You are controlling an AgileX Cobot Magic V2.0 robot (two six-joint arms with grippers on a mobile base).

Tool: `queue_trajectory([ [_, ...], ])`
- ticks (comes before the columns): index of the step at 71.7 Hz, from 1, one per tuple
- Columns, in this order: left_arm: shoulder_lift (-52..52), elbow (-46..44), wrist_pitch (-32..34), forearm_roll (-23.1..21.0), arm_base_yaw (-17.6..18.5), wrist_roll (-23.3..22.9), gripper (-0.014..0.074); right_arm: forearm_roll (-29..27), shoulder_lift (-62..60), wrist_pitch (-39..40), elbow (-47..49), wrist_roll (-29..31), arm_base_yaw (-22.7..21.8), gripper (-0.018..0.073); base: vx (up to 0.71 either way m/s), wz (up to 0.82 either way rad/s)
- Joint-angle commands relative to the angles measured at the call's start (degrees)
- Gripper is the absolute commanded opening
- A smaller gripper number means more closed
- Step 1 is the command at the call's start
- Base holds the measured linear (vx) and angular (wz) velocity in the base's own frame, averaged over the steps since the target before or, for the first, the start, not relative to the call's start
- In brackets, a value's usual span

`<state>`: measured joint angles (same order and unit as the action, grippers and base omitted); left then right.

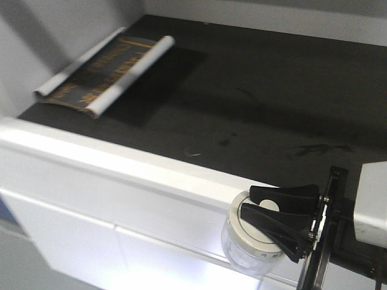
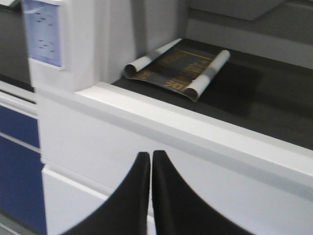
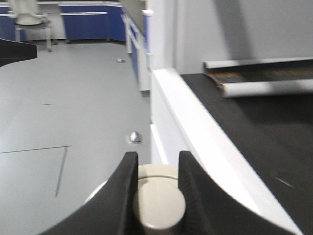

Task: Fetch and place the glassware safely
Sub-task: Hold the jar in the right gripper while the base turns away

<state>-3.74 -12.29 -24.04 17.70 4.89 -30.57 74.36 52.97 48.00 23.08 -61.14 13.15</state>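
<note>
right gripper is pinching the jar by its knob
likely heading for the counter; left gripper is sitting pressed together

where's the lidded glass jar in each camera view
Exterior front-facing: glass jar at lower right.
Left wrist: not in it.
Right wrist: bottom centre, mostly its lid showing.
Shared landmark: the curled sheet lying on the dark counter, seen in all three views.
</note>
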Motion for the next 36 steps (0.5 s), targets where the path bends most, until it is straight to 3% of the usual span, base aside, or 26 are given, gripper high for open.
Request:
queue_trajectory([
  [1, -0.6, -1.5, 3.8, 0.2, 0.0, -0.4, -0.0007, -3.4, -0.7, 2.5, 1.5, 0.5, -0.3, -0.0001, -0.04, 0.66],
  [36, -0.6, -1.5, 3.8, 0.2, 0.0, -0.4, -0.0007, -3.4, -0.7, 2.5, 1.5, 0.5, -0.3, -0.0001, 0.0, 0.56],
])
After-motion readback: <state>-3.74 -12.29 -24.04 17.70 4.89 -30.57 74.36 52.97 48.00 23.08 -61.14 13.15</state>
